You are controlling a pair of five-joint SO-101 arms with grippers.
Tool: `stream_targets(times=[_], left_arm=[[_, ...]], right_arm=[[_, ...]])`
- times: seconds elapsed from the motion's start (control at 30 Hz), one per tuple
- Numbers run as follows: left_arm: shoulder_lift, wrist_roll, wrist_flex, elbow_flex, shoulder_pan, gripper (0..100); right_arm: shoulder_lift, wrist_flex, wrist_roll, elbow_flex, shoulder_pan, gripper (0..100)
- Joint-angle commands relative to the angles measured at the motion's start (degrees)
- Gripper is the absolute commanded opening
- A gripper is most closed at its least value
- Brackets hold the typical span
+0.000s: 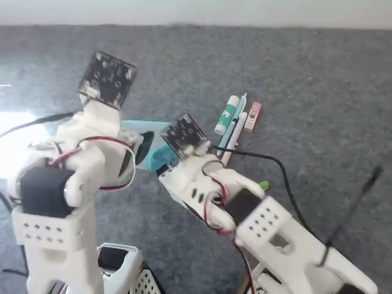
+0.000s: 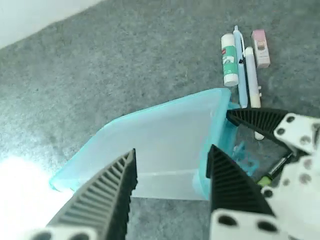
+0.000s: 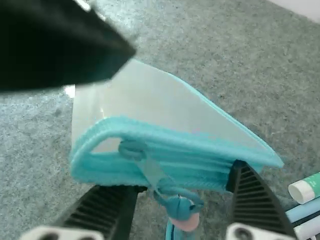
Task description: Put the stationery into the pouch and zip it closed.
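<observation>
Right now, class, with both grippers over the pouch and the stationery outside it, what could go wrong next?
1. The left gripper and right gripper crowd one end of the pouch; their fingers might collide.
2. The zipper pull is small and dangling, so open fingers may miss it.
3. The stationery lies close beside the pouch; dragging it could scatter the pens.

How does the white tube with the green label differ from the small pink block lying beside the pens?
The white tube is round with green print; the pink block is boxy and pink. The white tube is longer than the pink block. The white tube lies on one side of the pens, the pink block on the other. Both lie flat on the grey table, outside the pouch.
</observation>
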Motion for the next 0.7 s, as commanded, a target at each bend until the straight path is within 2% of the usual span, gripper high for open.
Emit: stream_targets(times=[0.0,0.23,0.37,0.67], left_arm=[[-3.6,-5.1,1.8,3.4,-4.3,22],[-4.2,-10.4,0.0,8.7,-11.2,22],[-4.2,-10.3,-2.4,10.7,-11.3,22],[-4.2,-8.8,-2.9,10.8,-12.5,22]], right_arm=[[3.9,-1.3,0.7,-7.5,-0.2,14.2],[7.3,1.2,1.0,-12.8,-0.3,11.5],[7.6,3.8,1.1,-15.6,-0.3,6.5],[7.1,5.8,2.4,-16.4,-0.5,6.1]])
